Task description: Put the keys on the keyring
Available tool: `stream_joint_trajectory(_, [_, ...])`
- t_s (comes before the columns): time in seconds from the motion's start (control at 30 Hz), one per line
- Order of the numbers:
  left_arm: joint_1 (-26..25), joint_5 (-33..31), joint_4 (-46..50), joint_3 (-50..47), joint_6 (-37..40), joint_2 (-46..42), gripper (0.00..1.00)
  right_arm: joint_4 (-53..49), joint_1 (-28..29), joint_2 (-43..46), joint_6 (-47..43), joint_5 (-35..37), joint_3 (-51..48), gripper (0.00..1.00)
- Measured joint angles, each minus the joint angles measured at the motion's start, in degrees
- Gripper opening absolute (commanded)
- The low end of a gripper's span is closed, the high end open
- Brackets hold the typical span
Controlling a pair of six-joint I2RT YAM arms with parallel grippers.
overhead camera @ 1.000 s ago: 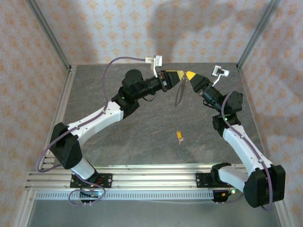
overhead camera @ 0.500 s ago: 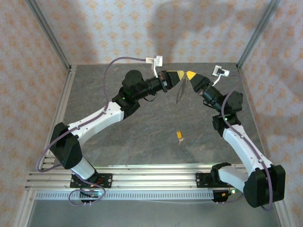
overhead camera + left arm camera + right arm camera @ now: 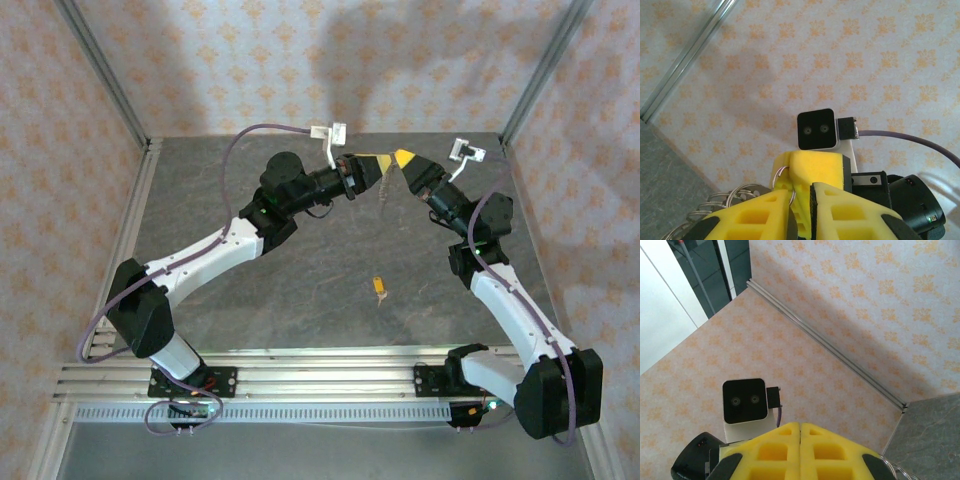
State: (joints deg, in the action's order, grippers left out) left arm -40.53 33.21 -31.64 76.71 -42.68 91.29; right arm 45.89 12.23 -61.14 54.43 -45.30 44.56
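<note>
The keyring (image 3: 384, 190) hangs above the table between my two grippers at the back. My right gripper (image 3: 403, 158) is shut on it; its fingers (image 3: 800, 426) meet flush, and wire loops (image 3: 892, 467) show at its lower right. My left gripper (image 3: 378, 165) faces it tip to tip. In the left wrist view a thin ring wire (image 3: 782, 168) comes out of the right gripper's yellow tip (image 3: 815, 170) and runs down between my left fingers (image 3: 801, 192), which are closing on it. More rings (image 3: 735, 192) hang to the left. One small key (image 3: 379, 287) with an orange-yellow head lies on the table.
The grey stone-look table (image 3: 300, 290) is fenced by aluminium posts (image 3: 100, 70) and patterned walls. A rail (image 3: 300, 380) runs along the near edge by the arm bases. Each wrist camera sees the other's camera housing (image 3: 816, 129) (image 3: 743, 400).
My left gripper rolled, closed in on the right gripper's tip and narrowed its jaws around the ring. The keyring still hangs straight down. The key stayed put.
</note>
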Motion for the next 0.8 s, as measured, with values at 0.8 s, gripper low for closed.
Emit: stream_joint_trajectory(0.8, [-0.7, 0.8, -0.2, 0.1, -0.4, 1.0, 0.0, 0.0, 0.0, 0.0, 0.0, 0.2, 0.0, 0.0])
